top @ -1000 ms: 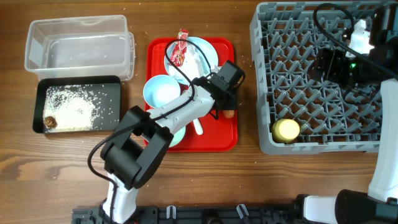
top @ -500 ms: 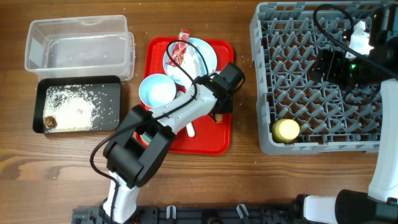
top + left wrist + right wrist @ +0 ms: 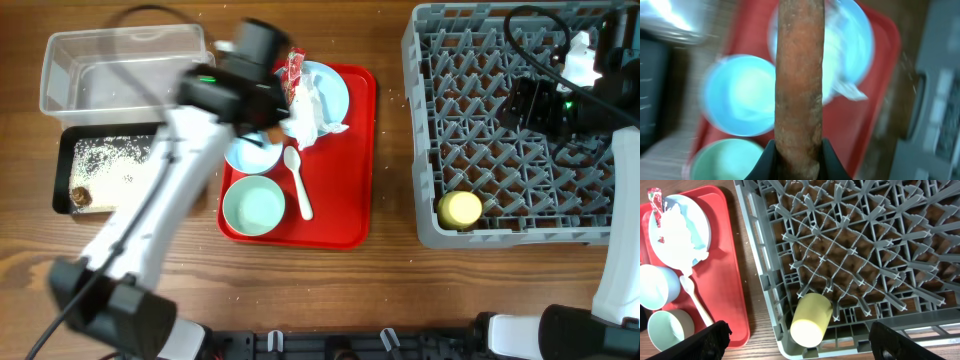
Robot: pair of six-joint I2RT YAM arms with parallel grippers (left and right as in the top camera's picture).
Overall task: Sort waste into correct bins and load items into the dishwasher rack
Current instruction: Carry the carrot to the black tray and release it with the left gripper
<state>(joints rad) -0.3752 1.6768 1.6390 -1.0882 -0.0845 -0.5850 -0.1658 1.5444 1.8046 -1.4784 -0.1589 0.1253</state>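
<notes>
Orange carrot stick now off the red tray; left gripper clenched on it, swung toward bins. Likely drop: black tray.

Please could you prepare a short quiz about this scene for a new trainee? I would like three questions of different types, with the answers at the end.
1. Multiple choice: what does the left end effector hold?
A. the orange carrot stick
B. the white spoon
C. the red wrapper

2. True or false: the yellow cup is inside the dishwasher rack.

3. Count: how many bowls stand on the red tray?

Key
1. A. The end effector is shut on the stick.
2. True. The cup stands near a corner of the rack.
3. Two: a pale blue bowl and a mint bowl.
</notes>
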